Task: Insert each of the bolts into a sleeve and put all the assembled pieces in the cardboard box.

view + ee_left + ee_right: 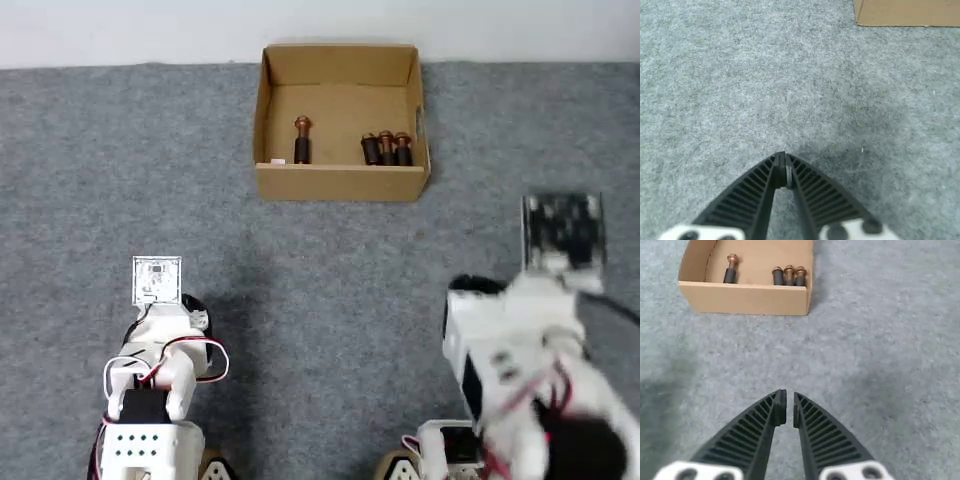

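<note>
Grey felt-like table (320,300), white wall (100,30) strip behind; all four pieces sit in the cardboard box (340,185).

The box is at 12 o'clock on the table: plain brown corrugated card, rectangular, top open. A lone piece (302,140) sits at its 9 o'clock side and a tight cluster of three (386,148) at 3 o'clock. Each has a round copper bolt head (302,125) in a black cylindrical sleeve (302,152). Long axes run 12–6 with the heads at the 12 end; can't tell whether they're lying or standing. The left arm (160,370) is at 7 o'clock, with the left gripper (782,172) closed tip to tip and holding nothing. The right arm (520,380) is at 5 o'clock, with the right gripper (789,410) all but closed, a thin slit between the ribbed black tips, also empty. Both hang over bare felt, well apart from the box.
</note>
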Robot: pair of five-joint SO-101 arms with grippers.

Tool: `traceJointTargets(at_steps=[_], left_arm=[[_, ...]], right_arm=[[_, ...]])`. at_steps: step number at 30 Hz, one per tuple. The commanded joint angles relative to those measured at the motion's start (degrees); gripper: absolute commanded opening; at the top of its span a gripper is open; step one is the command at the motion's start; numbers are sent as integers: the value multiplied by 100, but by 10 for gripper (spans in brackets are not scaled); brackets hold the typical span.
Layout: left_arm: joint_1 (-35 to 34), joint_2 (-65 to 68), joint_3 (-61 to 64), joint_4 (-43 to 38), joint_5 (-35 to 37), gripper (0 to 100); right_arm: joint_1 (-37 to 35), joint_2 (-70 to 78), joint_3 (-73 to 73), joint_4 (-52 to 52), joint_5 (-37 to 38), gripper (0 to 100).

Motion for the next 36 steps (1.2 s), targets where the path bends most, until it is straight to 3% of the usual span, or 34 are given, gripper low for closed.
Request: traceJointTargets(at_steps=[1, 9, 17, 27, 36], left_arm=[[-18, -35, -40, -132, -44, 6], [-18, -35, -40, -132, -44, 6], [-18, -35, -40, -132, -44, 6], [-18, -35, -40, -132, -44, 6], [-18, -35, -40, -132, -44, 6]], right_arm=[[286, -1121, 1116, -488, -18, 11], [286, -3987, 3807, -1965, -53, 11], [233, -3881, 4360, -2598, -62, 9], [268, -3881, 7059, -3459, -62, 9], [251, -3881, 8105, -2870, -62, 9]])
